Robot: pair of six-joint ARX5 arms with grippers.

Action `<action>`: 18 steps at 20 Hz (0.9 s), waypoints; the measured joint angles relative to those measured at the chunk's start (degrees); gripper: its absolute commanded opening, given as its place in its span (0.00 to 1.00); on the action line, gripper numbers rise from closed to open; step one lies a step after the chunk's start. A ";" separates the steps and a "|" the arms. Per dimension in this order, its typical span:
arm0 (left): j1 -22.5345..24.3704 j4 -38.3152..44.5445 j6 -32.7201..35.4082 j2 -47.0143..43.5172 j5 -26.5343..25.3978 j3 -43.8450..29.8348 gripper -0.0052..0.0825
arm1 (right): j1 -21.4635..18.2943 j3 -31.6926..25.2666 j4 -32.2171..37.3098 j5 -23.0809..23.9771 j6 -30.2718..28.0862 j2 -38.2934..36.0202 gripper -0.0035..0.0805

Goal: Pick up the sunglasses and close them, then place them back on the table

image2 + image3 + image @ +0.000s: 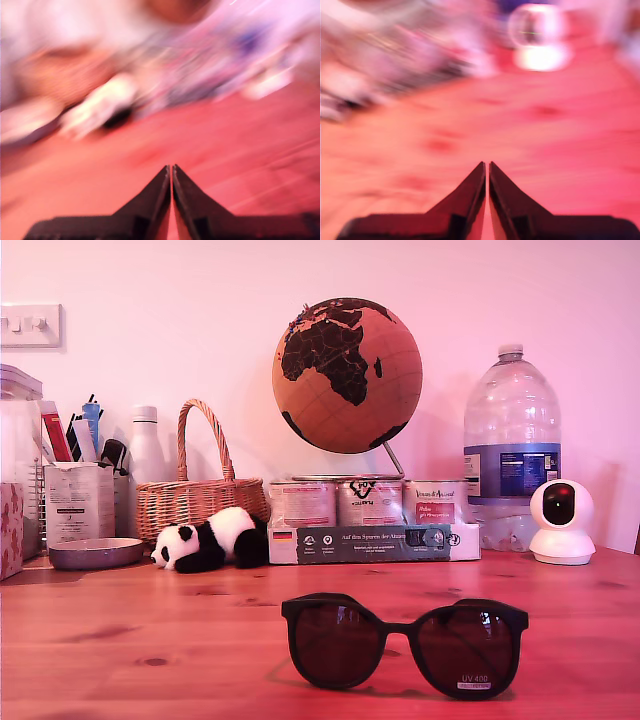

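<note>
Spanning the whole foreground, the table [120, 640] is reddish-brown wood w/ dark knots, bare under both sets of fingers; behind it, along the wall in the exterior view, a cork-coloured globe [347, 375] stands on tins, a big water bottle [511, 445] and a wicker basket [196, 495] flank it, a white dome camera [561, 521] sits by the bottle, a panda toy [210, 539] lies by the basket; the sunglasses [405, 641] stand near the front edge, lenses toward the exterior cam, UV 400 sticker on the lens at that view's right, arms appear unfolded behind; no gripper near them in that view; my first gripper [171, 169] has fingers pressed together, nothing between, blurred table beyond the tips; my second gripper [487, 165] likewise closed tip to tip, empty, sunglasses not seen ahead of either.
</note>
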 measured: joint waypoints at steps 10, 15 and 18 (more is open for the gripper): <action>-22.58 -18.18 32.65 25.99 0.76 21.49 0.03 | 8.50 0.00 0.46 -9.09 1.95 0.02 0.03; -35.43 -26.43 39.10 48.41 -8.87 33.62 0.05 | 9.86 0.00 -0.28 -9.01 1.92 0.02 0.03; -38.99 -28.37 42.10 58.40 -11.50 41.62 0.27 | 9.86 0.00 -0.48 -8.92 1.92 0.02 0.03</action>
